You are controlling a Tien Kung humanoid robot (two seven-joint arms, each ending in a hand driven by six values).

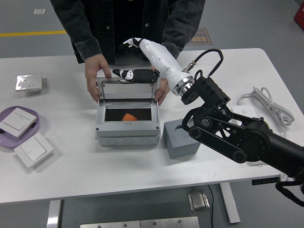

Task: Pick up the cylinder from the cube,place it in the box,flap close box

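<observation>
The grey box (127,134) stands mid-table with its clear lid (126,89) raised upright. The orange cylinder (128,117) lies inside the box. The grey cube (181,138) sits just right of the box with nothing on it. My right hand (135,59), white with black fingertips, is open above the top edge of the lid; its thumb (133,74) lies along that edge. A person's hands (97,71) hold the lid at its left and right sides. My left hand is out of view.
A purple plate (5,140) with a white switch sits at the far left, another switch (33,149) beside it and a wrapped one (29,82) behind. A white power strip (247,121) with cable lies at the right.
</observation>
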